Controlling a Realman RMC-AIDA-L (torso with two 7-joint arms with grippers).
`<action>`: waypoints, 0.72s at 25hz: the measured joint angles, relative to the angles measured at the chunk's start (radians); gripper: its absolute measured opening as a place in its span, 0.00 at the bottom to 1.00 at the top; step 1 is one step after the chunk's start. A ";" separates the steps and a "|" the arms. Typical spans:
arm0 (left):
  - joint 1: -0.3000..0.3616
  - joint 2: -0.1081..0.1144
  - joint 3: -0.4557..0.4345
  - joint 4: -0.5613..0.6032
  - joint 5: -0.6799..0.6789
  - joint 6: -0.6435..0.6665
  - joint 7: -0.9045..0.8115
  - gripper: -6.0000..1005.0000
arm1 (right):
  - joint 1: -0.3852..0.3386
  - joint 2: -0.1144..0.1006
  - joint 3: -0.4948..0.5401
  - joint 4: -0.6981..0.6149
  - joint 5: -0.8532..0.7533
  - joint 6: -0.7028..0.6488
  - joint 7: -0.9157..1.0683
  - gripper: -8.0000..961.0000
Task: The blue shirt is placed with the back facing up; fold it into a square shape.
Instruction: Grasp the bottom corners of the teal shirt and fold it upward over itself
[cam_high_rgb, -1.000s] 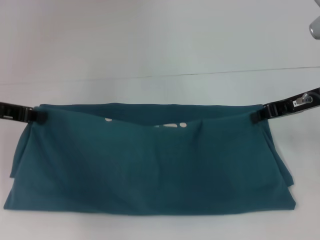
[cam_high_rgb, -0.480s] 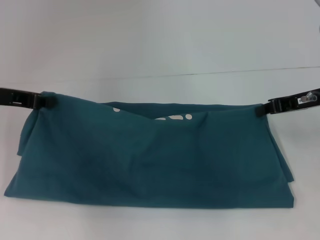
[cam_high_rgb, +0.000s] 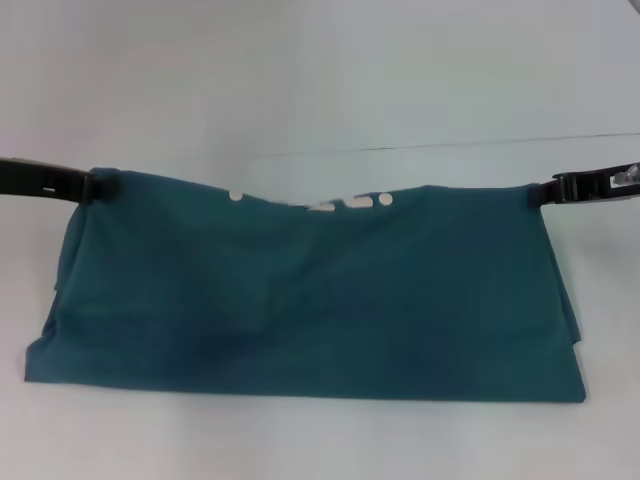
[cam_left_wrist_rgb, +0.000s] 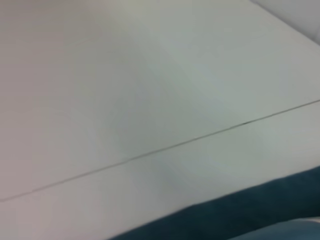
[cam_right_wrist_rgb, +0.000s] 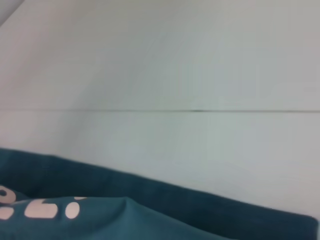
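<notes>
Teal knit, the blue shirt (cam_high_rgb: 310, 290) is stretched wide across the white table (cam_high_rgb: 320, 80), long axis side to side. Its far corners are pinched by the left gripper (cam_high_rgb: 100, 186) and right gripper (cam_high_rgb: 545, 193). That edge has been carried farther back than a second ago.

blue shirt (cam_high_rgb: 310, 300): soft matt knit cloth | table (cam_high_rgb: 320, 90): smooth matt white surface

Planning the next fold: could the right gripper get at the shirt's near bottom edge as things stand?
Probably not at once. The right gripper is shut on the blue shirt's far right corner, and the left gripper holds the far left one. Nothing blocks the near edge, but it must let go first.
</notes>
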 joint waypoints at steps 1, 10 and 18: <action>0.000 -0.001 0.008 -0.008 -0.001 -0.022 0.000 0.05 | 0.000 0.001 -0.001 0.004 0.000 0.013 0.000 0.04; -0.012 0.007 0.027 -0.093 0.005 -0.137 0.009 0.05 | 0.018 0.008 -0.013 0.076 -0.003 0.119 -0.005 0.05; -0.009 0.004 0.034 -0.145 0.024 -0.231 0.010 0.05 | 0.034 0.015 -0.056 0.130 -0.005 0.203 -0.010 0.10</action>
